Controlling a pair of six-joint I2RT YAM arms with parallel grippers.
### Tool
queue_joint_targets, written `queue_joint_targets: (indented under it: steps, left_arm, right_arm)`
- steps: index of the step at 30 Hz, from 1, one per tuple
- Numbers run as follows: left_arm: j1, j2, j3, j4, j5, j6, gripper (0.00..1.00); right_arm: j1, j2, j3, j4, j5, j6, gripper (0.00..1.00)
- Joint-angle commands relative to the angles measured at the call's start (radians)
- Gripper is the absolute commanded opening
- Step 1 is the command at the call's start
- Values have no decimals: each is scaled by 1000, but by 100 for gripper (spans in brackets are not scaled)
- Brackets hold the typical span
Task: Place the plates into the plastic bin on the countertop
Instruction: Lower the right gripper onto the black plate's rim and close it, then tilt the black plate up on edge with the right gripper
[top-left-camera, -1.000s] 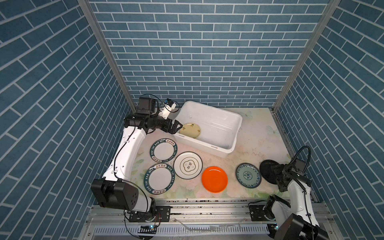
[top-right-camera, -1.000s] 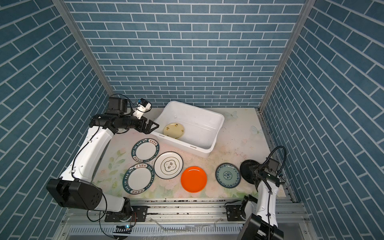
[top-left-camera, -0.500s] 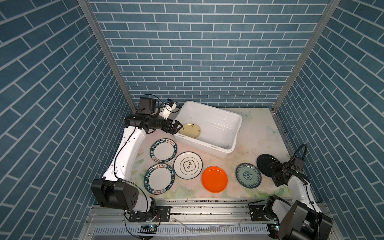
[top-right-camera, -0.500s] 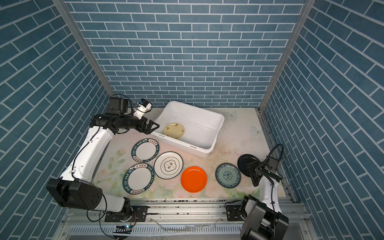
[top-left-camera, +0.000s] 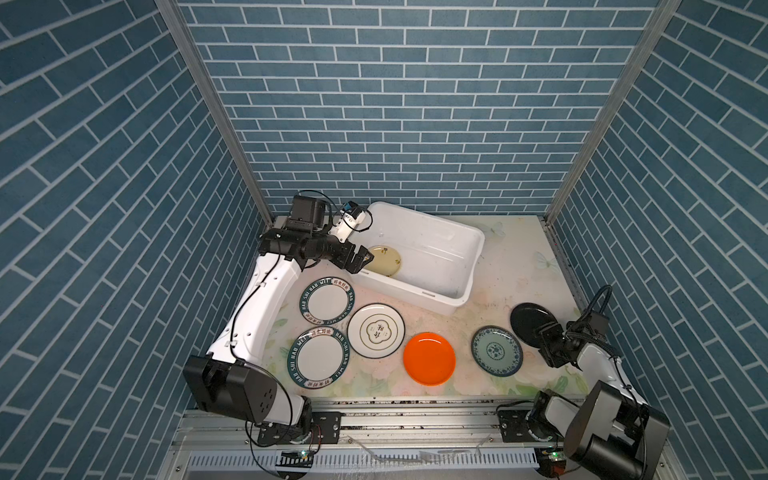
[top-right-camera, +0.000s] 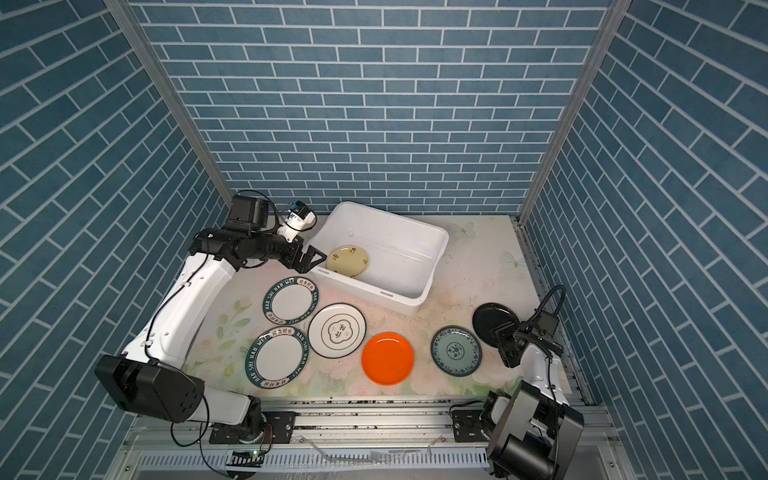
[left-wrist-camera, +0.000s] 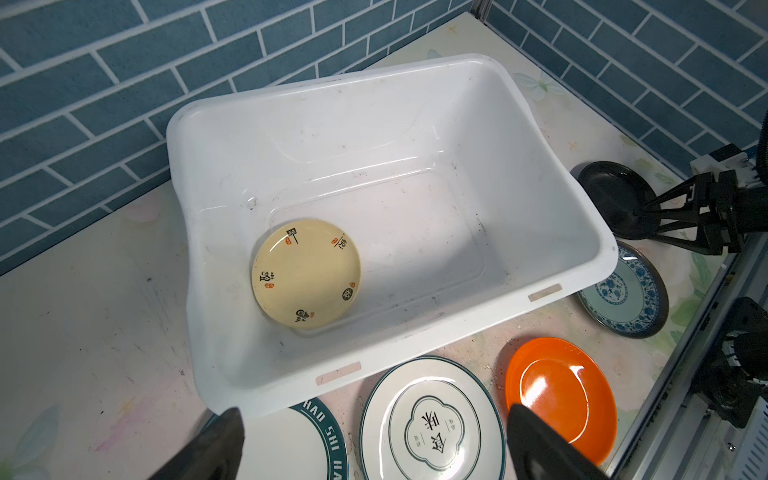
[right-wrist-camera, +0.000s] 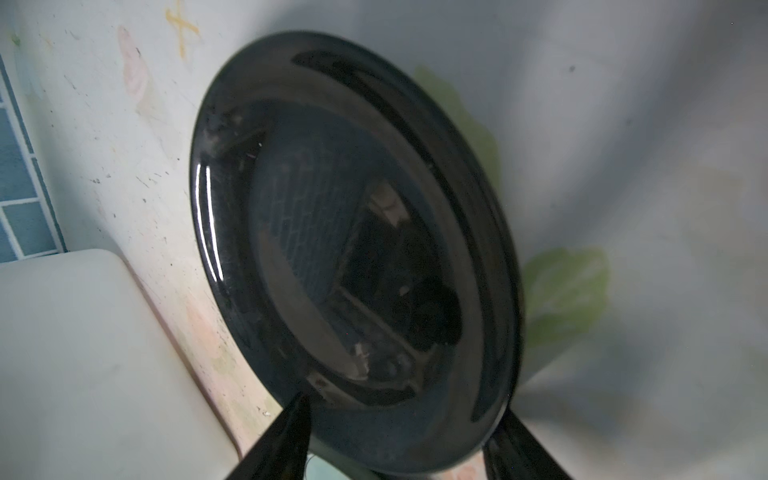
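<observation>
The white plastic bin (top-left-camera: 411, 291) stands at the back of the countertop (top-left-camera: 515, 257) with a cream plate (top-left-camera: 384, 261) lying inside it. My left gripper (top-left-camera: 361, 262) hovers open by the bin's left corner with nothing between its fingers. In a row in front of the bin lie two green-rimmed plates (top-left-camera: 328, 301) (top-left-camera: 318, 357), a white plate with a dark green motif (top-left-camera: 376, 330), an orange plate (top-left-camera: 429, 358) and a blue-green plate (top-left-camera: 496, 351). At the right, the black plate (right-wrist-camera: 353, 232) sits tilted with its near rim between the fingers of my right gripper (right-wrist-camera: 399, 419).
Blue brick walls close in on three sides, with metal posts at the back corners. A grey metal rail (top-left-camera: 415, 415) with both arm bases runs along the front edge. The right wall stands close behind my right arm.
My right arm has swung and carried the black plate a little back and left while its fingers closed in on the rim. The left arm has moved slightly to the right.
</observation>
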Motion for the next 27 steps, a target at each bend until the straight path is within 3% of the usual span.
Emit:
queue_joint_targets:
  steps: [1, 5, 12, 27]
  left_arm:
    - [-8, 12, -11, -1, -3, 19, 99]
    - [-8, 12, -18, 11, 3, 21, 100]
    - [-13, 19, -35, 44, 21, 25, 100]
    - [-15, 34, -60, 83, 51, 26, 100]
  right_arm:
    - [-11, -1, 5, -13, -11, -29, 63]
    - [-28, -12, -11, 1, -29, -23, 56]
    - [-67, -17, -40, 27, -70, -2, 54]
    - [-90, 92, -57, 136, -122, 29, 40]
